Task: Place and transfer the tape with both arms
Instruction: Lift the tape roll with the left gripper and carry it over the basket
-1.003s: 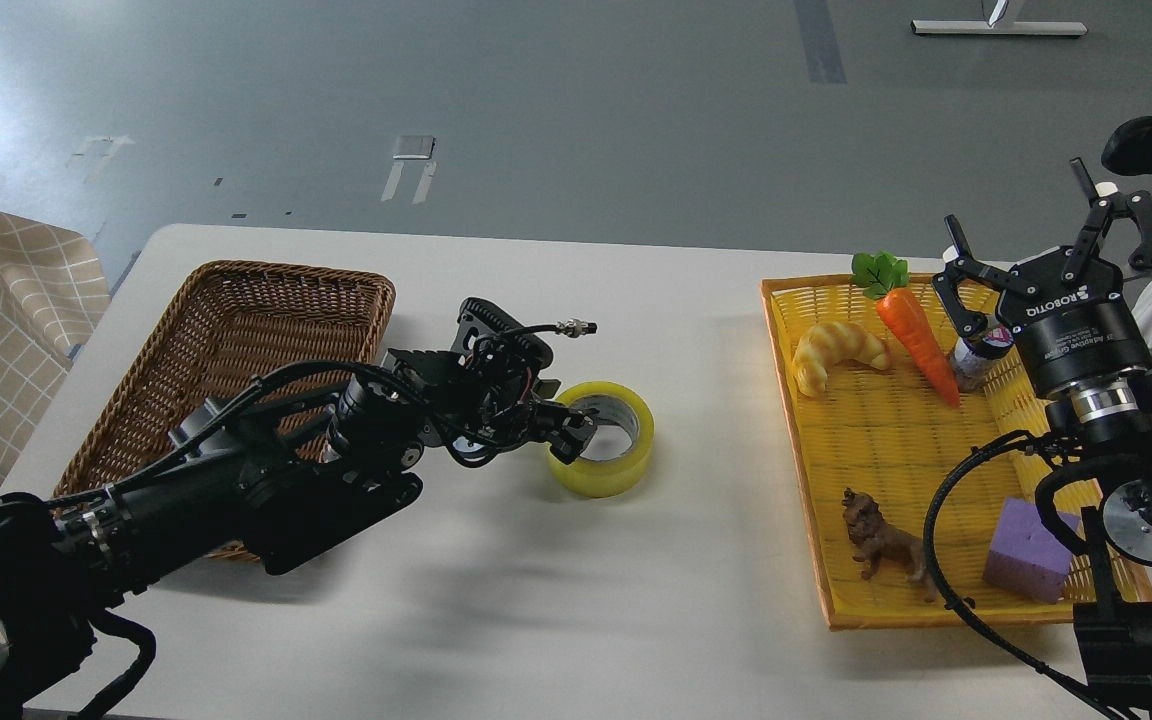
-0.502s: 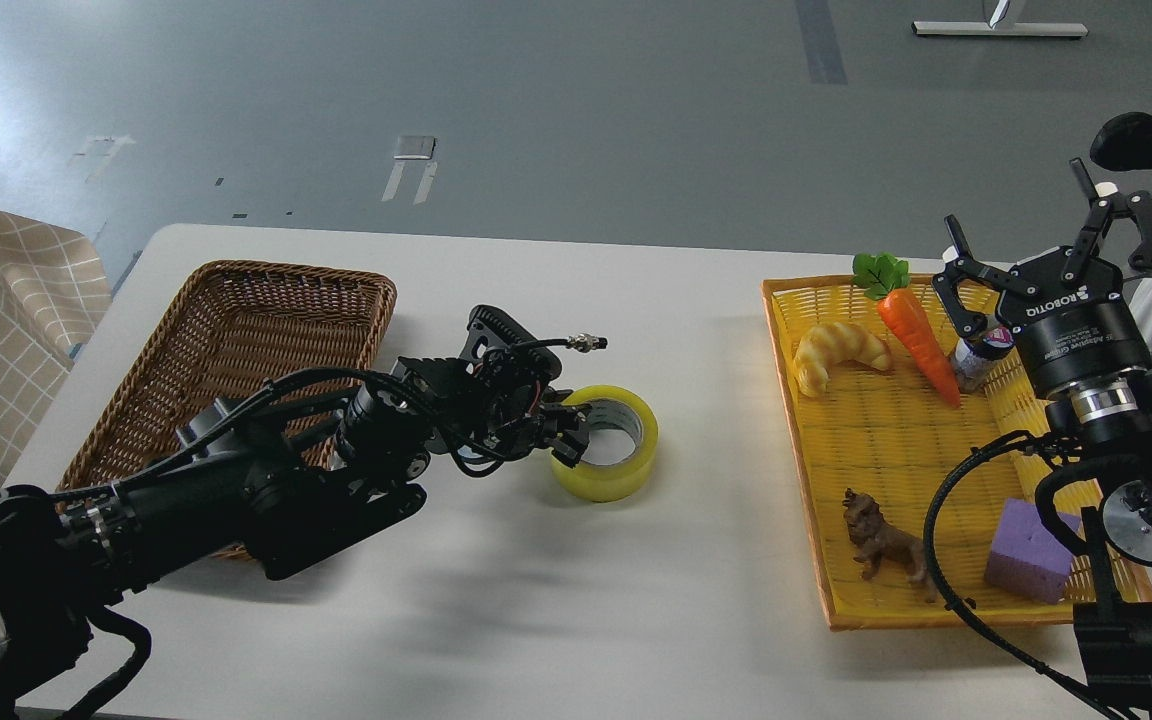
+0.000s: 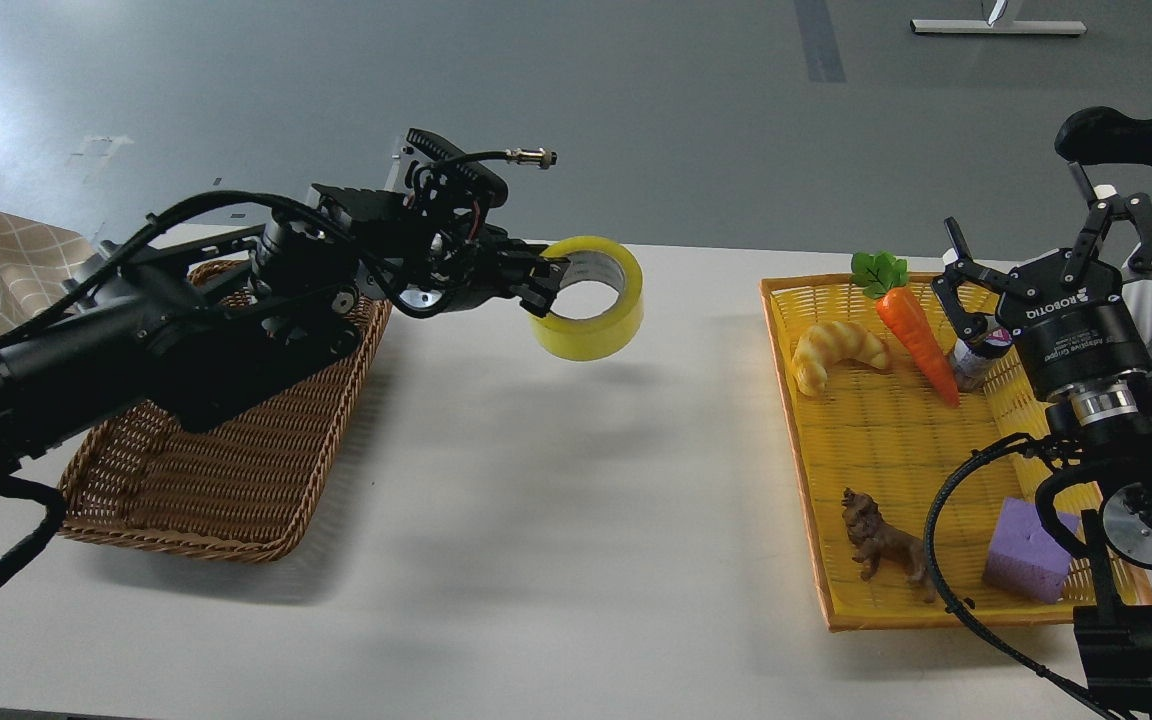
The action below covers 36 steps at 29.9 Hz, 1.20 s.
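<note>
Above the white bench point(image 3: 556, 520), my left pincer point(image 3: 541, 282) is gripping the tape point(image 3: 588, 311); my right pincer point(image 3: 1046, 255), gaping empty, is waiting well to its right.

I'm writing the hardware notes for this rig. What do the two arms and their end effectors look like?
Both arms are black and jointed, with loose black cables looped along them. The right end effector is a claw of two linked black fingers on a round body with white ROBOTIQ lettering and a silver wrist ring below. The left end effector is black too, with a metal-tipped cable connector sticking out above.
</note>
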{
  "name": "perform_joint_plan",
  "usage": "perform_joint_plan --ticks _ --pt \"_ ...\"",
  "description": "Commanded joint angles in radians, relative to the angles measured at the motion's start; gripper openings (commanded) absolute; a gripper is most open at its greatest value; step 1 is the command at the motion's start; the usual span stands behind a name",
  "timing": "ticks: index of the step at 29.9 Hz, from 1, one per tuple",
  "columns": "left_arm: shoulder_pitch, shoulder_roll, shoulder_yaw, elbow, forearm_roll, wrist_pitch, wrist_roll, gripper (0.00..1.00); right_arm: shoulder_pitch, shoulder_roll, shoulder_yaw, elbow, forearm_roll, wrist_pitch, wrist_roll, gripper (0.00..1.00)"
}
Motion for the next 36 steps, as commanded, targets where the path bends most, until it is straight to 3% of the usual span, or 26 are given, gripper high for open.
perform_joint_plan --ticks 1,4,8,12,20,24,36 --pt "-0.004 0.088 -0.007 0.0 -0.004 0.0 -0.044 0.0 -0.002 0.0 0.0 0.0 0.001 0.0 0.0 0.99" --pt "-0.004 0.171 -0.007 0.0 -0.019 0.0 -0.088 0.0 -0.002 0.002 0.0 0.0 0.001 0.0 0.0 0.99" --pt "-0.004 0.239 -0.007 0.0 -0.024 0.0 -0.113 0.0 -0.005 0.003 0.0 0.0 0.001 0.0 0.0 0.99" --pt "-0.003 0.314 0.002 0.0 -0.022 0.001 -0.182 0.0 -0.007 0.003 0.0 0.0 0.001 0.0 0.0 0.99" --pt "0.045 0.428 0.013 0.002 -0.022 0.004 -0.231 0.0 -0.008 0.002 0.0 -0.001 -0.001 0.0 0.0 0.99" --pt "0.105 0.497 0.019 0.003 -0.018 0.043 -0.263 0.0 -0.008 0.003 0.0 -0.001 0.001 0.0 0.0 0.99" --pt "0.263 0.569 0.027 0.014 -0.013 0.154 -0.274 0.0 -0.008 0.003 0.0 -0.001 -0.001 0.0 0.0 0.99"
